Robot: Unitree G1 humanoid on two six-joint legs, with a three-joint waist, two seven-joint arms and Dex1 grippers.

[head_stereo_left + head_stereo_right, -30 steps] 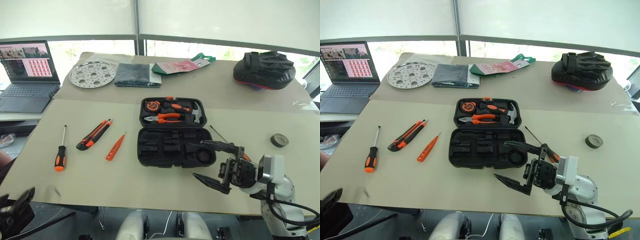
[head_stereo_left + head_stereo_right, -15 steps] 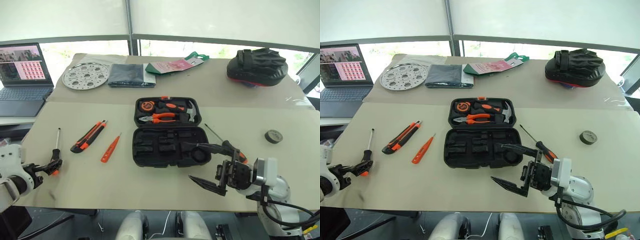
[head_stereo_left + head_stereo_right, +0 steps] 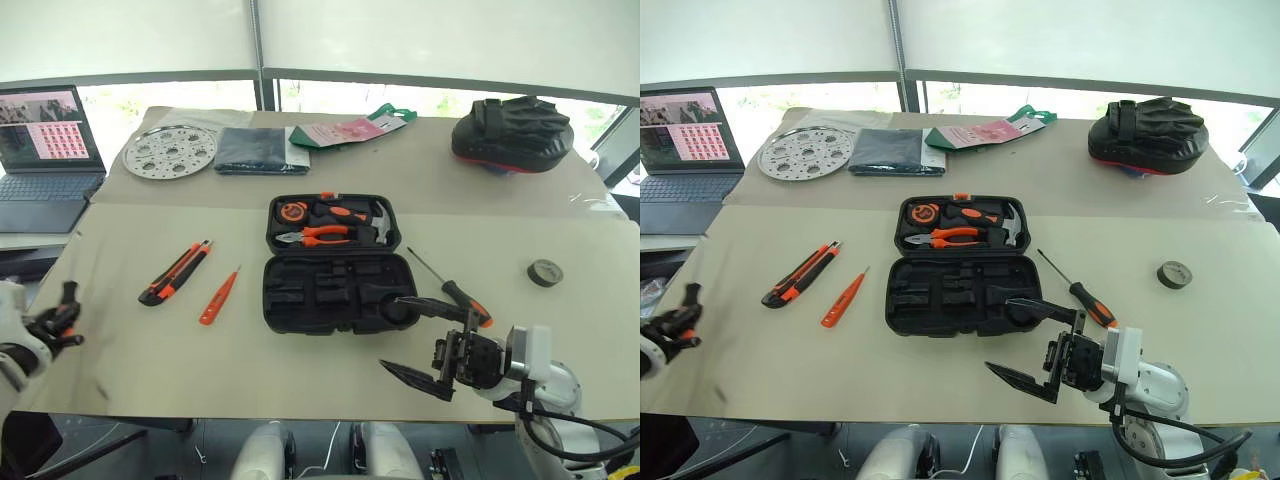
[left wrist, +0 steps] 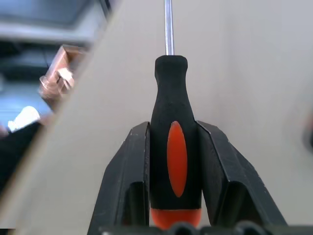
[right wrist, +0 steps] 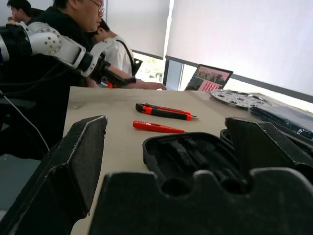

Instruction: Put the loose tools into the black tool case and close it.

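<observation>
— Lying open mid-table, the black tool case (image 3: 333, 267)?
— Yes. Knife (image 3: 180, 271) and small orange screwdriver (image 3: 219, 296) sit toward its left edge, tape roll (image 3: 545, 271) toward the right.
— The grippers?
— Left gripper (image 4: 172, 161) clamps a black-and-orange screwdriver (image 4: 171, 147) off the left edge; right gripper (image 3: 420, 340) gapes wide near the front edge.

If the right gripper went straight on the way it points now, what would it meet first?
Probably the black tool case: the open right gripper points leftward across the table, and the right wrist view shows the case's empty lower tray directly ahead between its fingers, though depth is uncertain.
</observation>
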